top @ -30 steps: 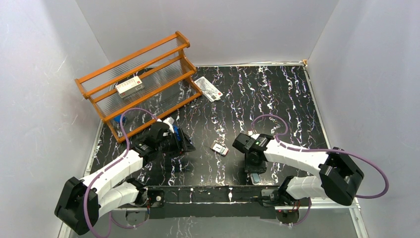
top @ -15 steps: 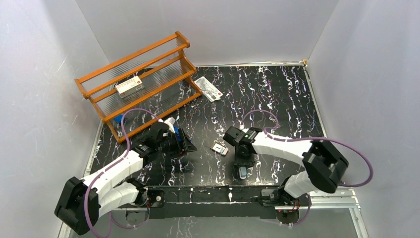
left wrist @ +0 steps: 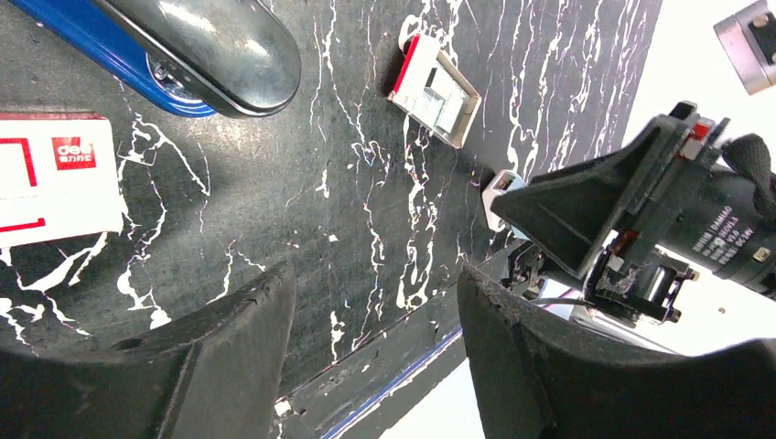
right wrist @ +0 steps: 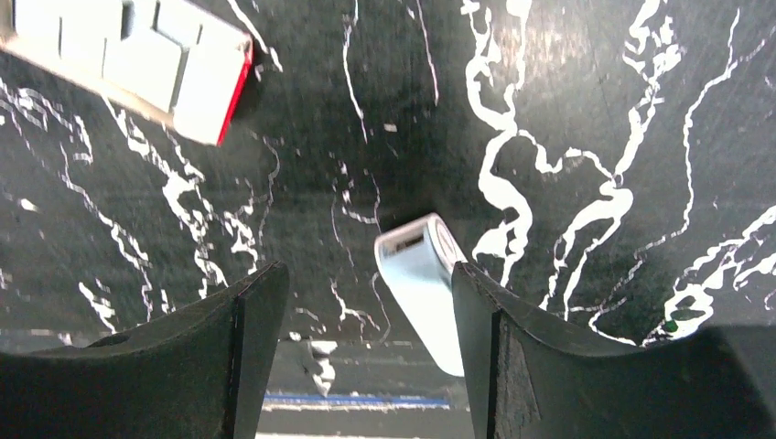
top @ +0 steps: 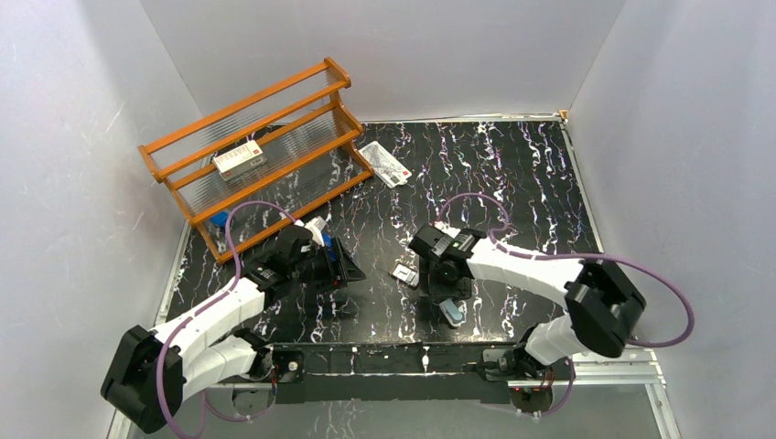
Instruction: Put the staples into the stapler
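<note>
Standing wide apart, the jaws of the right gripper grasp nothing; between its black fingers a small pale blue-grey rounded block lies flat on the black, white-veined marble counter, nearer one finger than the other; off to one side of the block, clear of the fingers, sits the small red-ended cardboard staple box with its pale tray showing. The left gripper likewise has its jaws spread and grasps nothing, held above the counter; beyond its fingertips lies the long blue stapler with a dark glossy upper side; near it lies a flat white box printed with red lines. From above, the staple box rests between the two grippers, just beside the right one; at the far left stands an orange wooden rack with clear shelves, carrying a red-and-white box; a white printed packet lies on the counter near the rack's right end.
</note>
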